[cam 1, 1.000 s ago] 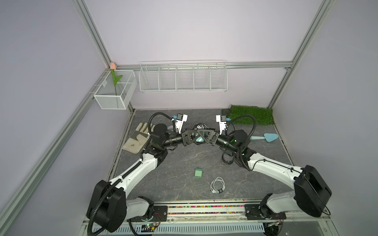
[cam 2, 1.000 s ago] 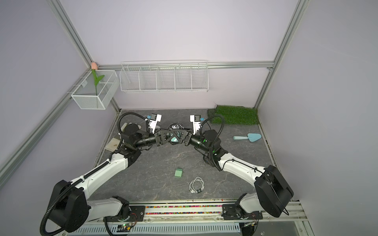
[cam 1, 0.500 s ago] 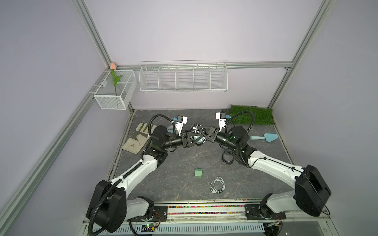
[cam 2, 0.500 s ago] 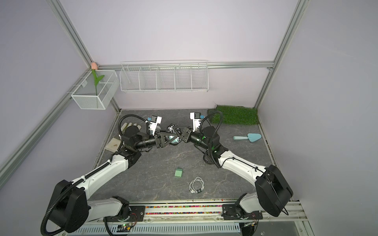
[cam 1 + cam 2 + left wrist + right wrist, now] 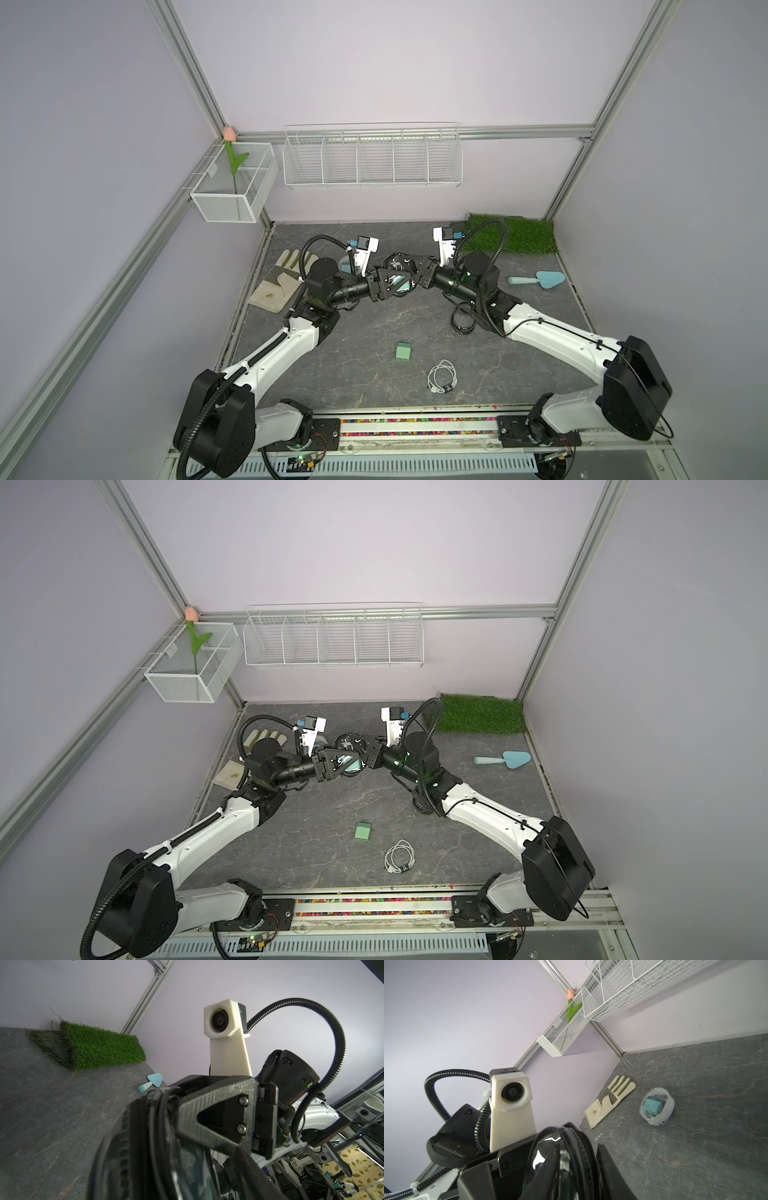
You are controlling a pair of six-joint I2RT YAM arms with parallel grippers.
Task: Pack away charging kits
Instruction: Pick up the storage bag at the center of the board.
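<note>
trowel (image 5: 540, 279): near grass mat (image 5: 519, 235) | glove (image 5: 278, 286): by left wall | tulip (image 5: 237, 161): in mesh basket (image 5: 224, 206)

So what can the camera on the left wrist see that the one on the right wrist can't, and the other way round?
Only the left wrist view: the grass patch and the light-blue trowel. Only the right wrist view: the glove, a clear round case with a teal charger block inside, the wire baskets and the tulip. Both: the grey table, the lilac wall, and the black-rimmed round case filling the near foreground.
</note>
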